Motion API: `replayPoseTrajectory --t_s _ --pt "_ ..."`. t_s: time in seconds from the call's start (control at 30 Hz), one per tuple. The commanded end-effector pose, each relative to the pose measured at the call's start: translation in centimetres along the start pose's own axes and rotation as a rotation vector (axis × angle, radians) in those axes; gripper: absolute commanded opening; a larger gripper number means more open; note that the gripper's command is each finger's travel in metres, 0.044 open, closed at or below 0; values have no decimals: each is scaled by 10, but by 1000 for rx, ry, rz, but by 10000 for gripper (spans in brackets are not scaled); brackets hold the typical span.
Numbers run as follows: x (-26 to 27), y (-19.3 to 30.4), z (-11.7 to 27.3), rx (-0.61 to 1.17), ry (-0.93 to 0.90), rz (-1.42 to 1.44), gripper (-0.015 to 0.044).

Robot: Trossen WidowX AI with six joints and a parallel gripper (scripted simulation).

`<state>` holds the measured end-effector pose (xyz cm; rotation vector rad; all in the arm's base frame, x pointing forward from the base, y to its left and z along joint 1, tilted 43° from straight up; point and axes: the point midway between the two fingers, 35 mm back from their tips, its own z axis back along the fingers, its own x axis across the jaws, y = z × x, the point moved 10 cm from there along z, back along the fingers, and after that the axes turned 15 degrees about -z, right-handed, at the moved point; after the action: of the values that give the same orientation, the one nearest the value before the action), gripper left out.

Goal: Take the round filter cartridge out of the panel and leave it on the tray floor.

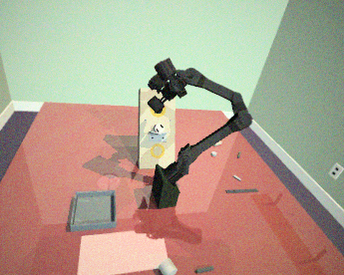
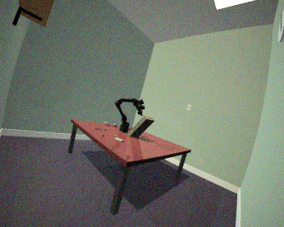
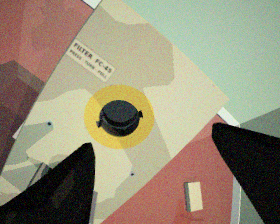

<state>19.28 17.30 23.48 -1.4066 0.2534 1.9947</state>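
Observation:
The panel [image 1: 147, 161] [image 2: 143, 125] [image 3: 191, 95] leans upright behind the arm. Its upper socket, inside a yellow ring [image 1: 163, 114] [image 3: 93, 117], looks dark and empty. The cartridge [image 1: 159, 129] appears as a small white round thing with dark marks, lying against the panel face just above a blue-grey ledge [image 1: 158, 137]. I cannot clearly make it out in the wrist view. My gripper [image 1: 157, 106] [image 2: 140, 113] [image 3: 155, 140] is open with nothing between its fingers, in front of the panel's upper part. The grey-blue tray [image 1: 74, 211] at the front left is empty.
A second yellow ring [image 1: 152, 150] is low on the panel. A pale pink sheet [image 1: 118, 251] lies in front of the tray, with a white cylinder [image 1: 168, 266] and a dark bar [image 1: 204, 269] nearby. A dark strip [image 1: 241, 191] and small pieces lie to the right.

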Motion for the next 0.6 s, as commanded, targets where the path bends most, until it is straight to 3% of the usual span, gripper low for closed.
replayPoseTrajectory --t_s 0.0,0.23,0.57 --pt "15 18 -20 136 -55 -276 305" --pt "33 55 -44 399 -40 -773 305" --pt "33 56 -45 406 -38 -786 305"
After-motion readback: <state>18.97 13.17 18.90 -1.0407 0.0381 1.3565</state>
